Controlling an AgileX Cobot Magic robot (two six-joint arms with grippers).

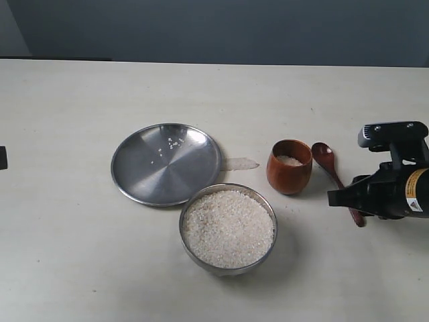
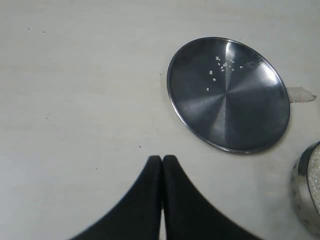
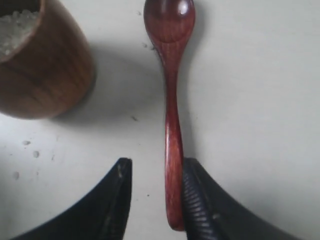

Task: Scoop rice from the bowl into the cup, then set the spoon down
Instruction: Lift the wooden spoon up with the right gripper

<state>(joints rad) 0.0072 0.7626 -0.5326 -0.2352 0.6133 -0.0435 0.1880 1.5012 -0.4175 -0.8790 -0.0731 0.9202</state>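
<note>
Bowl [image 1: 228,271] up front, heaped with rice [image 1: 228,228]; cup [image 1: 288,176] holds some (scooping looks done). Spoon [image 3: 172,125] lies on the worktop [image 1: 80,255] beside it, right fingers [image 3: 115,205] parted astride its handle, left fingers [image 2: 140,210] pressed together.

Steel bowl [image 1: 228,271] near centre, heaped with white rice [image 1: 229,228]; wooden cup [image 1: 289,176] upright far right of it, rice inside; slim wooden spoon [image 1: 327,161] flat just right of cup.

Soft, even, fairly bright light on the pale table [image 1: 80,255], streaked glare on the steel plate [image 1: 165,163], faint soft-edged shadows to the right of the bowl [image 1: 228,263] and the cup [image 1: 289,176], exterior view slightly hazy, wrist views mildly soft
</note>
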